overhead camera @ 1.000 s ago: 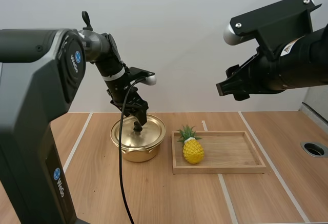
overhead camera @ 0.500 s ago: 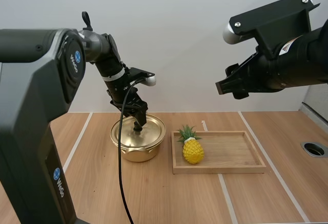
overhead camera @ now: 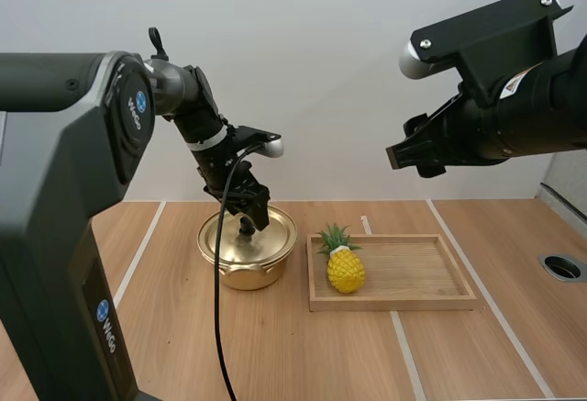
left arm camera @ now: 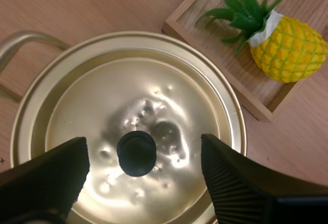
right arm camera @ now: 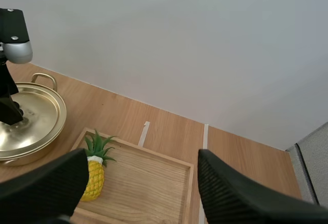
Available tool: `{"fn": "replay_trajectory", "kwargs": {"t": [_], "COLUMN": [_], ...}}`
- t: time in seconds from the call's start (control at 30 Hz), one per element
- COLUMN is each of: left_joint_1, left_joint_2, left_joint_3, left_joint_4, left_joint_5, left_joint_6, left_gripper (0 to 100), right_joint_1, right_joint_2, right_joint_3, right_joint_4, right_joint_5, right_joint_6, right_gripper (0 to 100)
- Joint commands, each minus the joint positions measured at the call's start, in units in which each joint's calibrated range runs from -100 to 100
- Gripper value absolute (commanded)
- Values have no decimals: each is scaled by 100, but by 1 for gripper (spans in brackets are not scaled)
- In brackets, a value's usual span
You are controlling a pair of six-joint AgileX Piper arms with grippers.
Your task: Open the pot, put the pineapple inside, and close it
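A gold pot (overhead camera: 246, 259) stands left of centre with its lid (overhead camera: 266, 236) on. My left gripper (overhead camera: 249, 217) hangs just above the lid's black knob (overhead camera: 246, 228). In the left wrist view, my left gripper (left arm camera: 143, 149) is open, its fingers (left arm camera: 230, 178) standing on either side of the knob (left arm camera: 136, 153) without touching it. A yellow pineapple (overhead camera: 345, 266) with green leaves lies on its side at the left end of a wooden tray (overhead camera: 413, 280). My right gripper (overhead camera: 417, 155) is held high above the tray; in its own view my right gripper (right arm camera: 139, 165) is open over the tray (right arm camera: 154, 183) and the pineapple (right arm camera: 92, 177).
The tray sits right beside the pot on the wooden table. A round hole (overhead camera: 561, 267) is set in the table at the far right. White tape lines (overhead camera: 404, 346) cross the tabletop. A grey wall closes off the back.
My left gripper has shifted slightly down and to the right over the lid knob. The lid, the pineapple and my right arm have stayed put.
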Motion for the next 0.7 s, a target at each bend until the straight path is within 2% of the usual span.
{"fn": "replay_trajectory", "kwargs": {"t": [0.0, 0.47, 0.57, 0.67], "left_joint_1": [-22, -22, -22, -22], "left_joint_2": [-12, 219, 219, 219], "left_joint_3": [35, 196, 182, 182], "left_joint_4": [-103, -89, -89, -89], "left_joint_5": [0, 0, 0, 0], "left_joint_6": [8, 16, 16, 16], "left_gripper": [100, 98, 64, 11], "right_joint_1": [12, 12, 12, 12], "right_joint_2": [-18, -18, -18, -18], "right_joint_3": [-34, -34, -34, -34], "right_joint_4": [-5, -5, -5, -5], "right_joint_5": [-52, 9, 9, 9], "right_joint_6": [5, 5, 5, 5], "right_gripper": [100, 100, 100, 100]}}
